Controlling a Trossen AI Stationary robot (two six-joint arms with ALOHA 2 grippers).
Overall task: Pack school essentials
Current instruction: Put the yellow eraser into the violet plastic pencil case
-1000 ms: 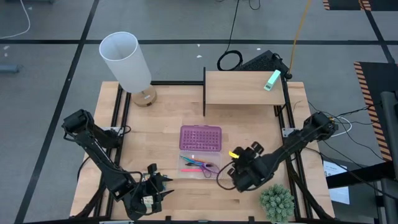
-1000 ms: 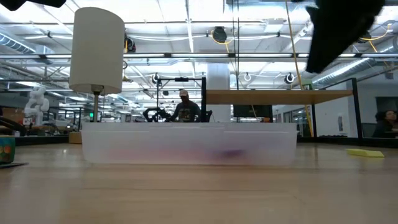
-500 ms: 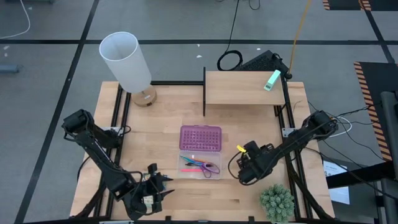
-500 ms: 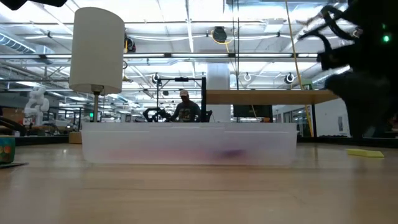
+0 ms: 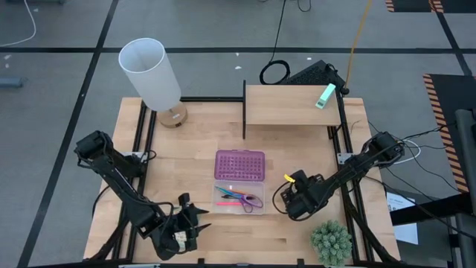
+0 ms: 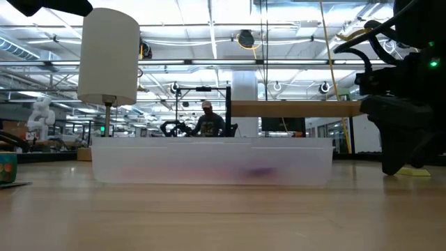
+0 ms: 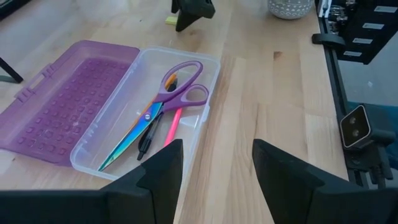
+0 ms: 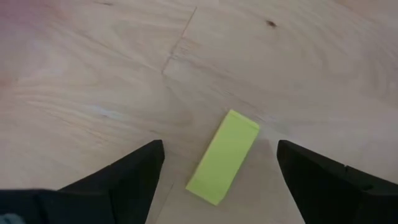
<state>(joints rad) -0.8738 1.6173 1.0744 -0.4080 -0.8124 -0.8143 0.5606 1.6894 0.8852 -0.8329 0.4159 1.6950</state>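
Note:
The clear case (image 5: pixel 239 199) stands open at mid-table, its purple studded lid (image 5: pixel 239 165) laid back flat on the far side. Purple-handled scissors (image 7: pixel 168 102), a pink pen (image 7: pixel 173 124) and a dark pen (image 7: pixel 147 135) lie inside it. To the right of the case, a small yellow piece (image 8: pixel 224 155) lies flat on the wood. My right gripper (image 8: pixel 217 163) is low over it and open, one finger on either side, apart from it. My left gripper (image 7: pixel 214 168) is open near the table's front edge, left of the case.
A white lamp (image 5: pixel 152 74) stands at the far left. A wooden shelf (image 5: pixel 290 104) at the far right carries a mint-green block (image 5: pixel 326 95). A small potted plant (image 5: pixel 331 242) sits at the near right corner, close to my right arm.
My right gripper has moved a little toward the table's right edge and come down to table height over the yellow piece, which has stayed where it lay. My left gripper has stayed about where it was.

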